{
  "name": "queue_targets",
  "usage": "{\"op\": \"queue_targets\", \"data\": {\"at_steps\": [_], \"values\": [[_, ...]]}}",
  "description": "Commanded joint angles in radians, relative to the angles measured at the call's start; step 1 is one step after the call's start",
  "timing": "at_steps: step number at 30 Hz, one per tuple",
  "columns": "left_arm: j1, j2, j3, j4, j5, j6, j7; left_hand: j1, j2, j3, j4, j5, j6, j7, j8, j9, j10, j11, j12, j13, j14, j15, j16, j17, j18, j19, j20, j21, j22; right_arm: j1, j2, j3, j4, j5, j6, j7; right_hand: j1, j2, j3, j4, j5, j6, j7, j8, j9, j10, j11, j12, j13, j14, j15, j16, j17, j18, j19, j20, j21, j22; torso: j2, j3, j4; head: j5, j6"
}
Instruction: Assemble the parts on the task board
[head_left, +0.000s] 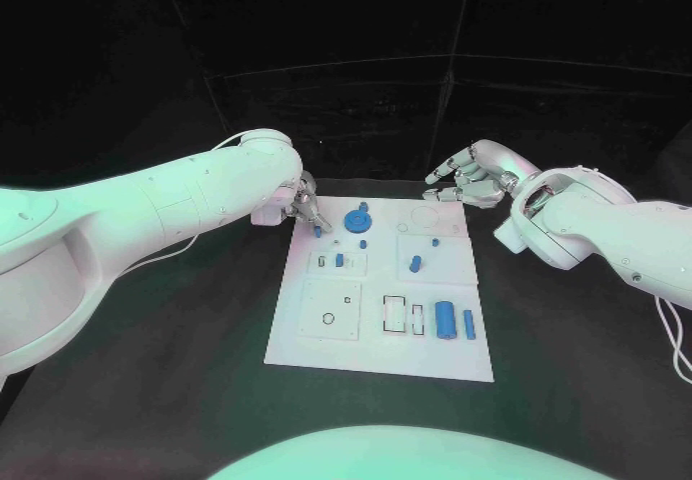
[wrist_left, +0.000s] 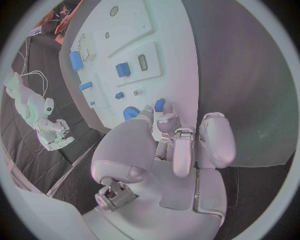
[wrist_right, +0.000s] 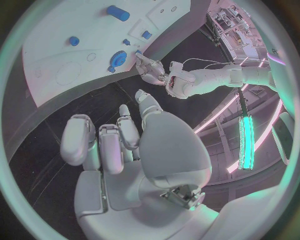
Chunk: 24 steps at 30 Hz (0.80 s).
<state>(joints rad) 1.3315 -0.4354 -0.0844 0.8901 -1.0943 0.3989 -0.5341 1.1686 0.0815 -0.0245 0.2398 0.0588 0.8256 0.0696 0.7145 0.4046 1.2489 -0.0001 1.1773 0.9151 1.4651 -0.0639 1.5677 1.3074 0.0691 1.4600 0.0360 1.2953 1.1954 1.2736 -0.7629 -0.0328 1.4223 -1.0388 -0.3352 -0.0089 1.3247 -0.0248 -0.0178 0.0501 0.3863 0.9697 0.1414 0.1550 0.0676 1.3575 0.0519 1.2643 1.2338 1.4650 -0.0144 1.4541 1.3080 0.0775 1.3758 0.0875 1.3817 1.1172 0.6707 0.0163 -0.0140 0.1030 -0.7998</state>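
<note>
The white task board (head_left: 433, 360) lies in the middle of the black table. My left hand (head_left: 300, 208) hovers over the board's far left corner, partly open above a small blue part (wrist_left: 160, 104), just beside the round blue gear-like part (head_left: 359, 216). My right hand (head_left: 469, 180) hangs off the board's far right corner, its fingers loosely bent and apart, holding nothing. On the board lie a blue cylinder (head_left: 447, 318), a narrow blue bar (head_left: 470, 323), a small blue block (head_left: 414, 264) and a short blue peg (head_left: 340, 260).
Bare rectangular slots (head_left: 394, 313) and a square plate with a small hole (head_left: 330, 307) take up the board's near half. Black tabletop runs along both sides of the board. A dark wall stands behind the table.
</note>
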Motion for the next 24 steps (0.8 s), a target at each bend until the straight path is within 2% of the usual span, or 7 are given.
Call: {"op": "queue_targets", "data": {"at_steps": [1,8,12,15,20,22,24], "values": [[0.001,0.002,0.000,-0.003,0.003,0.021,0.004,0.012,-0.001,-0.001,-0.008,0.001,-0.001,-0.002,0.004,0.001,0.000,-0.007,0.005,-0.001,0.106,-0.008,0.003,0.263,0.008,0.002,-0.001,0.003,0.001,0.002,0.001,0.001,0.000,-0.002,-0.001,0.007,-0.007,0.002,-0.002,0.004,0.004,-0.005,0.000,-0.006,-0.001,-0.006,0.001,-0.003,-0.001,0.058,-0.008,-0.006,0.038,0.011,-0.006,0.000,-0.006,-0.002,0.000,0.0004,-0.0005,0.000,0.000],[0.001,0.004,0.000,-0.008,0.013,0.029,0.006,0.025,0.010,0.008,-0.019,0.002,-0.001,-0.002,0.004,0.000,0.000,-0.007,0.005,-0.002,0.106,-0.008,0.003,0.263,0.008,0.002,-0.001,0.003,0.002,0.002,0.001,0.001,0.000,-0.002,0.000,0.006,-0.007,0.002,-0.002,0.004,0.004,-0.005,0.000,-0.006,-0.001,-0.006,0.001,-0.003,-0.001,0.058,-0.008,-0.006,0.038,0.011,-0.006,0.000,-0.006,-0.002,0.000,0.0002,0.0000,0.000,-0.002],[0.001,0.003,0.000,-0.009,0.036,0.033,0.006,0.052,0.029,0.029,-0.040,0.002,-0.003,-0.004,0.003,-0.001,0.001,-0.008,0.006,-0.002,0.106,-0.009,0.003,0.263,0.008,0.002,-0.002,0.004,0.004,0.002,0.001,0.001,0.000,-0.002,0.000,0.006,-0.007,0.002,-0.002,0.004,0.004,-0.005,0.000,-0.006,-0.001,-0.006,0.001,-0.003,-0.001,0.058,-0.008,-0.006,0.038,0.011,-0.006,0.000,-0.006,-0.002,0.000,0.0003,-0.0001,-0.001,-0.003],[0.000,0.002,0.000,-0.011,0.046,0.031,0.008,0.088,0.052,0.065,-0.070,0.003,-0.007,-0.007,0.000,-0.003,0.000,-0.012,0.005,-0.003,0.106,-0.011,0.003,0.263,0.008,0.002,-0.003,0.003,0.004,0.002,0.002,0.001,0.000,-0.002,0.000,0.007,-0.005,0.004,-0.002,0.005,0.006,-0.005,-0.001,-0.006,0.000,-0.006,0.001,-0.003,-0.001,0.058,-0.008,-0.006,0.037,0.011,-0.007,0.000,-0.007,-0.003,0.000,0.0000,0.0003,-0.001,-0.004],[0.000,0.002,0.000,-0.013,0.051,0.025,0.014,0.152,0.074,0.142,-0.131,0.006,-0.016,-0.012,-0.007,-0.008,-0.005,-0.016,0.000,-0.008,0.106,-0.016,0.003,0.263,0.009,0.002,-0.007,0.002,0.003,0.002,0.002,0.001,-0.001,-0.002,0.000,0.006,-0.005,0.004,-0.002,0.005,0.006,-0.005,-0.001,-0.006,0.000,-0.006,0.001,-0.003,-0.001,0.058,-0.008,-0.006,0.037,0.011,-0.007,0.000,-0.007,-0.003,0.000,0.0006,0.0001,0.000,-0.004],[0.000,0.002,0.000,-0.013,0.052,0.019,0.019,0.181,0.077,0.194,-0.167,0.006,-0.022,-0.010,-0.010,-0.010,-0.007,-0.016,-0.005,-0.010,0.106,-0.016,0.003,0.263,0.009,0.001,-0.009,0.001,0.004,0.002,0.002,0.001,-0.001,-0.002,0.000,0.006,-0.005,0.004,-0.002,0.005,0.006,-0.005,-0.001,-0.006,0.000,-0.006,0.001,-0.003,-0.001,0.058,-0.008,-0.006,0.037,0.011,-0.007,0.000,-0.007,-0.003,0.000,0.0004,-0.0002,0.000,-0.004],[0.000,0.001,0.000,-0.012,0.052,0.012,0.025,0.180,0.068,0.252,-0.193,0.005,-0.023,-0.005,-0.010,-0.010,-0.008,-0.012,-0.008,-0.013,0.106,-0.013,0.003,0.263,0.009,0.001,-0.008,0.000,0.003,0.002,0.003,0.001,-0.001,-0.002,0.001,0.006,-0.005,0.004,-0.002,0.005,0.006,-0.005,-0.001,-0.006,0.000,-0.006,0.001,-0.003,-0.001,0.058,-0.008,-0.006,0.037,0.011,-0.007,0.000,-0.007,-0.003,0.000,0.0003,-0.0003,0.000,-0.005]]}}
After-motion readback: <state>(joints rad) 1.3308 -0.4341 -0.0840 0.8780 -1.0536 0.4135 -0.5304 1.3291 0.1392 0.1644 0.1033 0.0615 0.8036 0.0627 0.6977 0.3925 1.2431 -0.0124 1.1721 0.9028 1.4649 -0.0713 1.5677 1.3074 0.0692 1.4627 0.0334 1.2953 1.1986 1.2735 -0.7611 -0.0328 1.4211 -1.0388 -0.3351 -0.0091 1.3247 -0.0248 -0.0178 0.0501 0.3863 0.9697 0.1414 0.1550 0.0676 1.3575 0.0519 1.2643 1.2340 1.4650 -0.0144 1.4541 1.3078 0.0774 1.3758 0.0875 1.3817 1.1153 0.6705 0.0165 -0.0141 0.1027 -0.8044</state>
